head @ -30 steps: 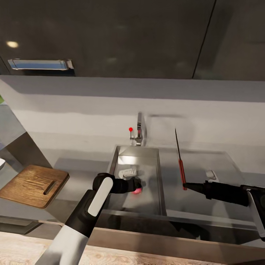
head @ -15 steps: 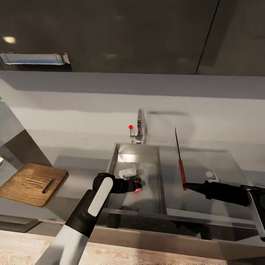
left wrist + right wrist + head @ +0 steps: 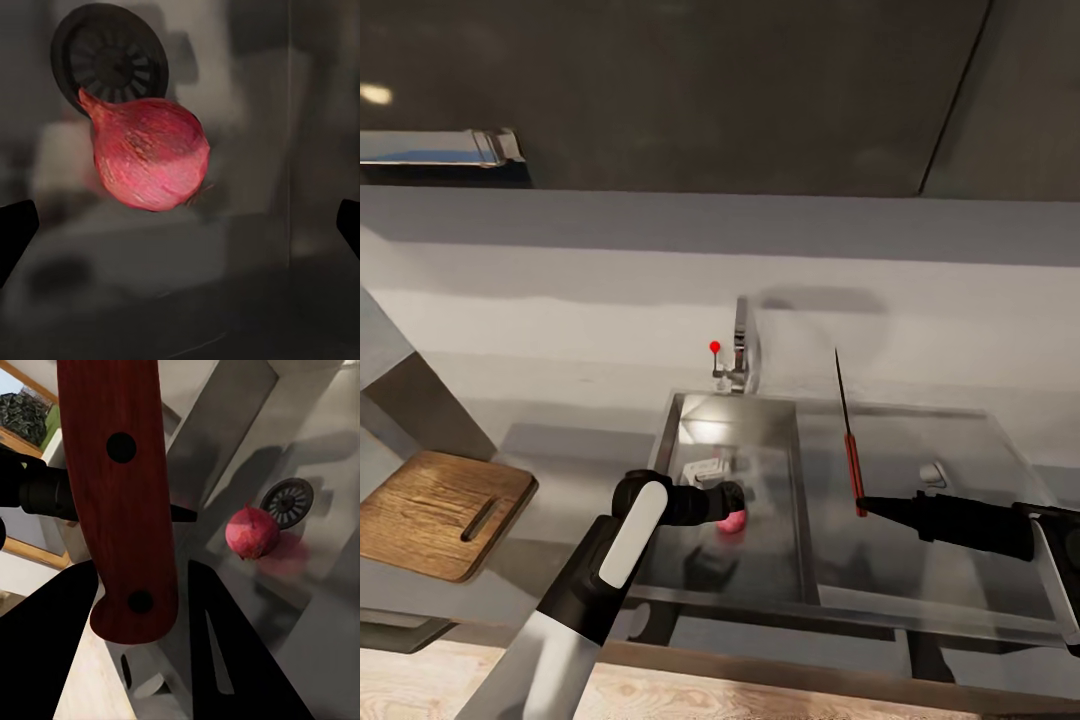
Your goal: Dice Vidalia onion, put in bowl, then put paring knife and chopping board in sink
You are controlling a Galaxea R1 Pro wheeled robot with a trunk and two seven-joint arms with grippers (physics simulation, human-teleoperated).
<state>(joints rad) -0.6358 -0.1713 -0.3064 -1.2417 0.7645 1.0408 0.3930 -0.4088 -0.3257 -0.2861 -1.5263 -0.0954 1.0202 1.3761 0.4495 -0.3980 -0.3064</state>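
Note:
The pinkish-red Vidalia onion (image 3: 733, 522) (image 3: 150, 154) (image 3: 253, 532) lies on the sink (image 3: 785, 470) floor beside the round drain (image 3: 110, 60). My left gripper (image 3: 736, 503) (image 3: 180, 232) hangs low in the basin right at the onion, open, its two fingertips (image 3: 15, 232) spread wide on either side. My right gripper (image 3: 863, 505) (image 3: 139, 619) is shut on the red-orange handle of the paring knife (image 3: 851, 440) (image 3: 120, 495), blade pointing up and away over the countertop (image 3: 920, 545). The chopping board (image 3: 440, 510) lies on the counter at far left. The bowl is out of view.
The curved faucet (image 3: 741, 345) with its red knob (image 3: 714, 348) stands behind the basin. A small white object (image 3: 932, 472) rests on the counter right of the knife. A slanted metal panel (image 3: 400, 400) rises at the left, with dark cabinets above.
The whole picture has shifted, so the camera has moved. Both arms keep about the same pose, the left gripper still open by the onion and the right still holding the knife.

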